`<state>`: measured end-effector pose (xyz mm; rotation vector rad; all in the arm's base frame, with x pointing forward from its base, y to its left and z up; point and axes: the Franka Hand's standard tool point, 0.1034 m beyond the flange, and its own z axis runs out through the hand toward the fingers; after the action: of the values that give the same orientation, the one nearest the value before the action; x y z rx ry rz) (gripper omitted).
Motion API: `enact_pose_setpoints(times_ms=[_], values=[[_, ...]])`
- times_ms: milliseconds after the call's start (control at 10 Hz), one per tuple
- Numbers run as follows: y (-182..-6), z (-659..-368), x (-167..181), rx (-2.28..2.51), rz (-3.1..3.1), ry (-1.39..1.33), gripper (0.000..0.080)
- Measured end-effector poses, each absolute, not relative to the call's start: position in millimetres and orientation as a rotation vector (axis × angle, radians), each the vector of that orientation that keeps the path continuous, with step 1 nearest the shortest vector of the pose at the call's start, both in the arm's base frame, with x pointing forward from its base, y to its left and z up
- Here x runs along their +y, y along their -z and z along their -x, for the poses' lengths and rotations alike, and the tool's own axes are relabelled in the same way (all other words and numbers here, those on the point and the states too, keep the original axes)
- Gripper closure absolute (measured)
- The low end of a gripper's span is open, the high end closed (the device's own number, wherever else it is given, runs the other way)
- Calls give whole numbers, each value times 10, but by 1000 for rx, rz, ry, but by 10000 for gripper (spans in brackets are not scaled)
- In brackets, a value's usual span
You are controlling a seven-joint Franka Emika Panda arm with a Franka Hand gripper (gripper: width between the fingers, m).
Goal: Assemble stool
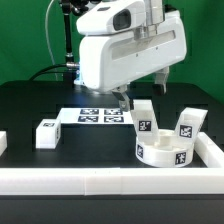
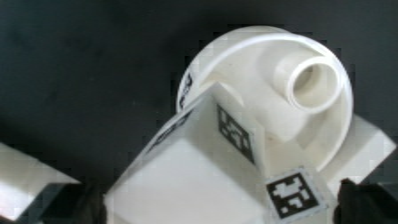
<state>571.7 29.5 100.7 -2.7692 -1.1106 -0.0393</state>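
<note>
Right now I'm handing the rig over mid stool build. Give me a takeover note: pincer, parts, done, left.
Pincer: open, nothing held, low by the marker board. A leg fills the wrist view close below it; I cannot tell which one.
Seat: flat on the table at the exterior view's right, inside the corner of the rails.
Two legs stand tilted in the seat. The third leg lies alone at the exterior view's left.
Done: two legs fitted to the seat.
Left: apparently the third leg.

Seat (image 1: 163,153) by rail (image 1: 110,181), 2 legs (image 1: 145,117) in it.
</note>
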Motion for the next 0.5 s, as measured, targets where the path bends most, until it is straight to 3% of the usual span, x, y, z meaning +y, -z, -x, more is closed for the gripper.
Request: enact_pose_setpoints(times_ms=[500], values=[[-1021,-5764,215,-1576,2575,48,151]])
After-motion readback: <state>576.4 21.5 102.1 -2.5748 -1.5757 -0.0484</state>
